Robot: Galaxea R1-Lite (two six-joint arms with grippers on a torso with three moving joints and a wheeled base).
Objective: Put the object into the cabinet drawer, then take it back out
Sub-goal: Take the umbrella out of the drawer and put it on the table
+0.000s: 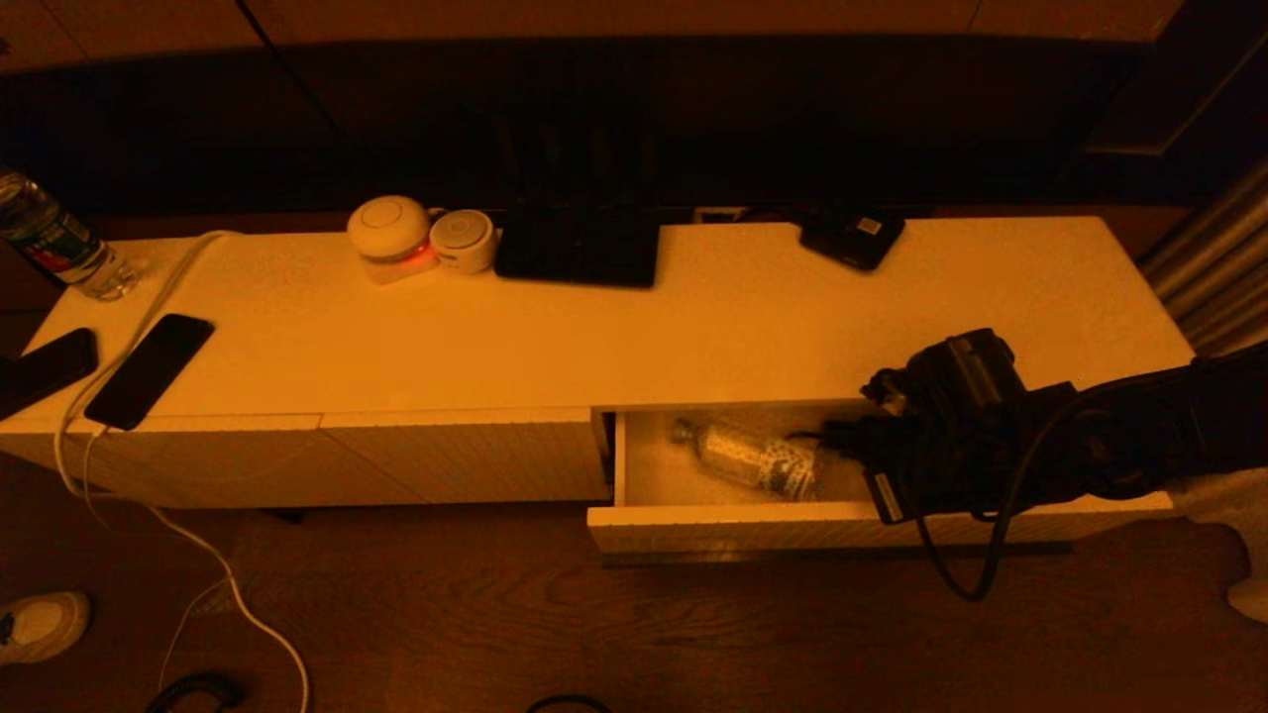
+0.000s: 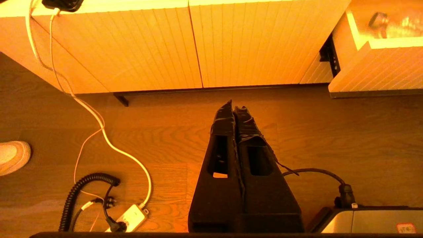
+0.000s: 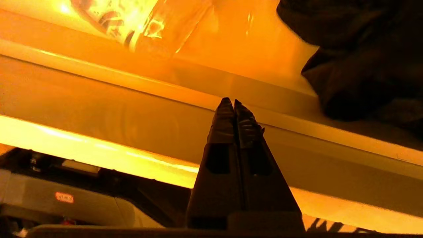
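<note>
The cabinet drawer [image 1: 743, 530] stands pulled out at the cabinet's right half, its ribbed front toward me. A clear plastic bottle [image 1: 758, 458] with a patterned label lies on its side inside, cap to the left. My right gripper [image 1: 842, 438] reaches into the drawer's right part, just right of the bottle. In the right wrist view the right gripper [image 3: 230, 100] is shut with nothing between its fingers, tips against the drawer wall [image 3: 132, 82], apart from the bottle [image 3: 138, 16]. My left gripper [image 2: 234, 105] hangs shut over the floor, empty, left of the drawer [image 2: 380, 66].
On the cabinet top [image 1: 693, 327] sit two round white devices [image 1: 391, 236], a black flat box [image 1: 580, 248], a small black unit [image 1: 852, 236], two phones [image 1: 149, 368] and another bottle [image 1: 54, 243]. A white cable [image 1: 188, 540] trails to the floor. A dark shape [image 3: 363, 59] fills the drawer's far end.
</note>
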